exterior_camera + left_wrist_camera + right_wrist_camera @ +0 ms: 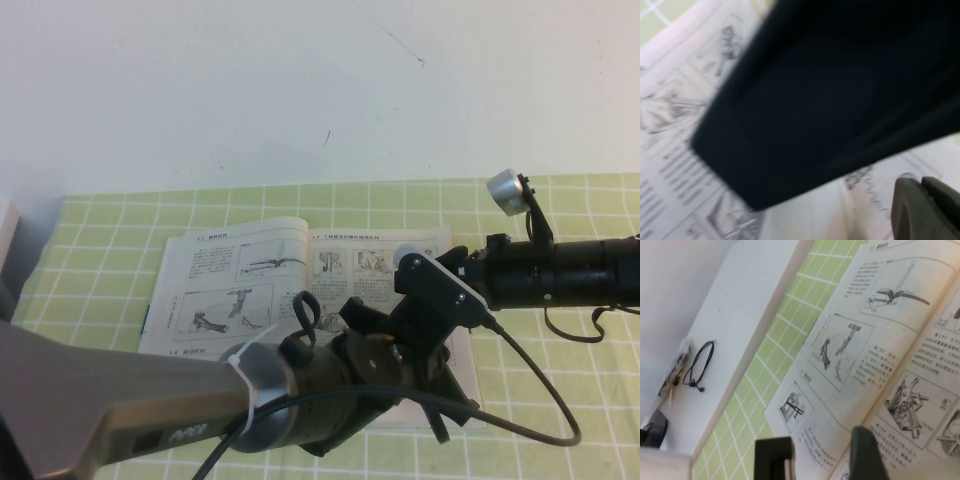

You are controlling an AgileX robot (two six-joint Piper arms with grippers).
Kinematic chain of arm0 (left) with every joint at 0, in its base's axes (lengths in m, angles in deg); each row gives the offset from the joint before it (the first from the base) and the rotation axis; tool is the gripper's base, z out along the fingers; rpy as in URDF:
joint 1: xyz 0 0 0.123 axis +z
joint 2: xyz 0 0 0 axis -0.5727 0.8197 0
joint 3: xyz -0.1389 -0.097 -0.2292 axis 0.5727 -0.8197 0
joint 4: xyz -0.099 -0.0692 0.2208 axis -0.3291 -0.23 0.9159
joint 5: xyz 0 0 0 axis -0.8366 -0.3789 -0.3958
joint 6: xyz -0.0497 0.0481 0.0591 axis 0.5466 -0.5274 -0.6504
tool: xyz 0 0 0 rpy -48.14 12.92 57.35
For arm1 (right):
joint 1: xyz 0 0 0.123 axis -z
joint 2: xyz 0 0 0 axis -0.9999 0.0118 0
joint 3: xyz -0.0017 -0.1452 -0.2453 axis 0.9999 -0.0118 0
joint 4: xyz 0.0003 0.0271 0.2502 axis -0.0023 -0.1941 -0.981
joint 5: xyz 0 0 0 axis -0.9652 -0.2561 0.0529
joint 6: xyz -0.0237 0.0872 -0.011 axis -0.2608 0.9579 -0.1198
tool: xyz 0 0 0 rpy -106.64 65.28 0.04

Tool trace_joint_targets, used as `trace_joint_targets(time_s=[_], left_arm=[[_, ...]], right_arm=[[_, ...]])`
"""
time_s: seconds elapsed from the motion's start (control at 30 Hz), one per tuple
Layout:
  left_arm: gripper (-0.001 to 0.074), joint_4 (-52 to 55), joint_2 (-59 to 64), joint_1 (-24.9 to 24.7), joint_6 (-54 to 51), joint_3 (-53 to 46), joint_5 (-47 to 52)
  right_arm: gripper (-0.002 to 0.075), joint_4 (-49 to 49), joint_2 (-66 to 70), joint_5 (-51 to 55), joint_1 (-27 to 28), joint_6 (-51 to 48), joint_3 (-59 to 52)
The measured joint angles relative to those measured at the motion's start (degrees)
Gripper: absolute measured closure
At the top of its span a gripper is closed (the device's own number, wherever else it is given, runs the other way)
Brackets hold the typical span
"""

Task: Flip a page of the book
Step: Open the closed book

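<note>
One green-and-white checked cloth (560, 390) carries the thick white-paged book (220, 285), lying open mid-table. My left gripper (385, 345) sits low over its right-hand page (365, 265); its fingers are closed. My right gripper (821, 455), released with fingers apart, hovers above that page too.

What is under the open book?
The book lies open on a green checked cloth, with the left gripper and right gripper both over its right-hand page. The book hides whatever is directly beneath it.
</note>
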Motion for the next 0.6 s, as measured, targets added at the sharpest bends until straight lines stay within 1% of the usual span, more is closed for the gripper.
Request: trace_joint_targets(time_s=[0.2, 0.27, 0.4, 0.5, 0.6], left_arm=[[0.0738, -12.4, 0.0, 0.0, -12.4, 0.0, -3.8], [0.0738, -15.2, 0.0, 0.0, -14.8, 0.0, -4.6], [0.0738, -16.9, 0.0, 0.0, -16.3, 0.0, -5.4], [0.0738, -17.3, 0.0, 0.0, -16.4, 0.0, -5.7], [0.0738, -17.3, 0.0, 0.0, -16.4, 0.0, -5.7]], right_arm=[[0.0338, 0.0, -0.1, -0.1, 0.0, 0.0, 0.0], [0.0338, 0.0, -1.1, -0.8, 0.3, 0.0, 0.0], [0.0338, 0.4, -5.2, -2.1, 1.8, 0.0, 0.0], [0.0342, 5.4, -8.7, -3.6, 3.6, -0.1, 0.0], [0.0398, 15.8, -10.5, -5.3, 4.4, 0.6, 0.1]])
